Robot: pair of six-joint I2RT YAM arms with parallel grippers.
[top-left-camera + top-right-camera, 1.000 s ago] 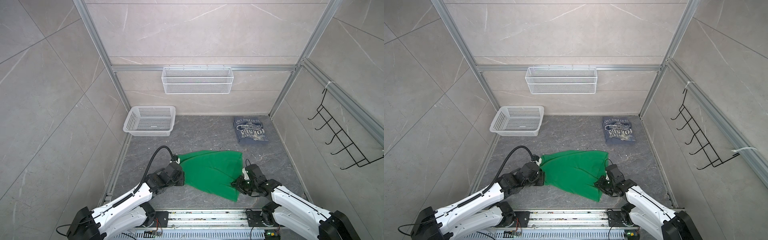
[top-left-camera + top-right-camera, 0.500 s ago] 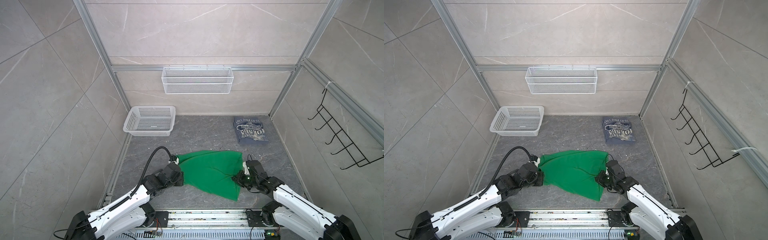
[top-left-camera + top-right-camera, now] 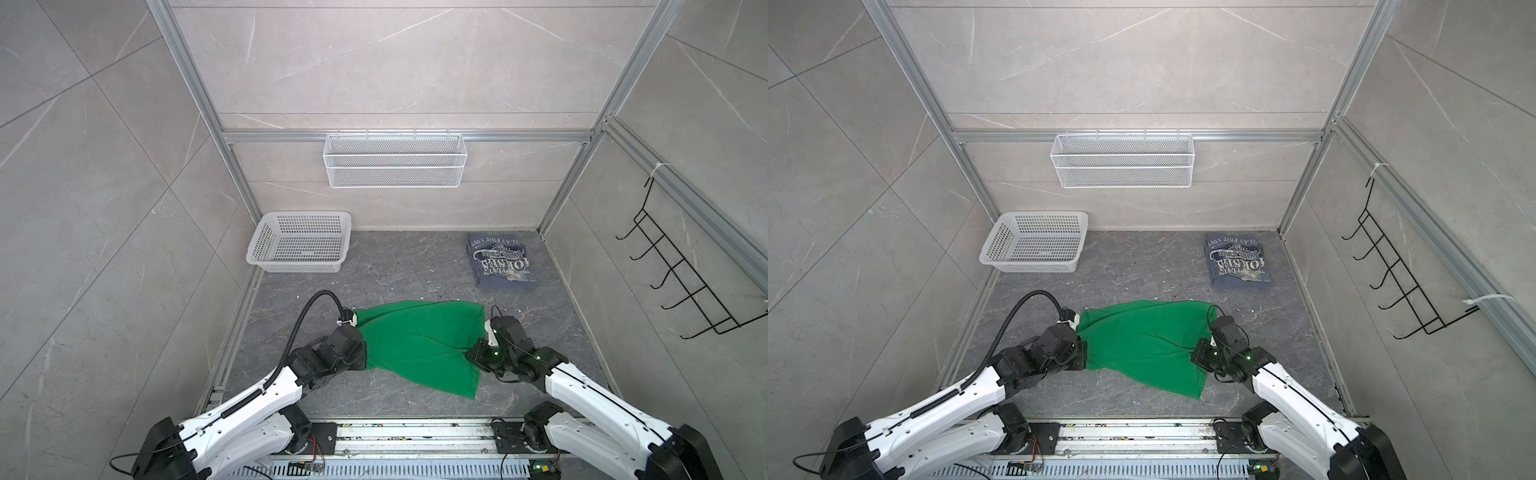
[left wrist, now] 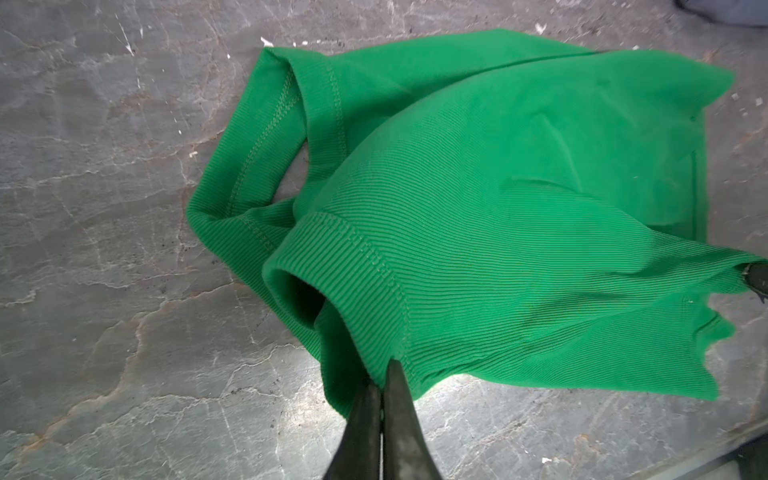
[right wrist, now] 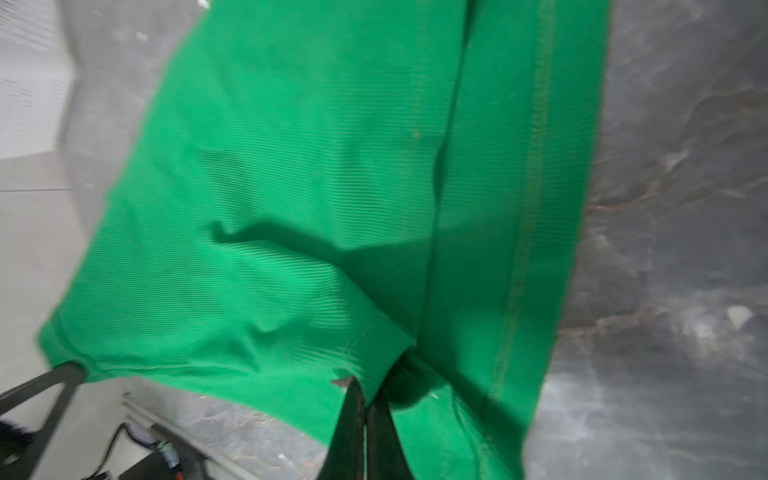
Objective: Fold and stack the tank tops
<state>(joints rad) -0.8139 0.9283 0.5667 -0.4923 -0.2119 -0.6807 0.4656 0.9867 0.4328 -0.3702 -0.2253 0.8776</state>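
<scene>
Draping from 2 edges (jaws clamped), green tank top (image 3: 419, 345) over open floor (image 3: 415, 270)

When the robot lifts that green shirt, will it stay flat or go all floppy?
Probably floppy: the bright green ribbed cloth tank top sags and wrinkles between the left gripper and right gripper pinching it. The cloth looks thin, so likely light. Its ribbed knit probably won't slip from shut jaws.

One white perforated plastic basket (image 3: 297, 266) standing in the far left corner of the grey marbled tabletop (image 3: 415, 266); one white wire-mesh basket (image 3: 395, 166) hung on the back wall's rail; one black wire hook rack (image 3: 685, 262) on the right-hand wall.
</scene>
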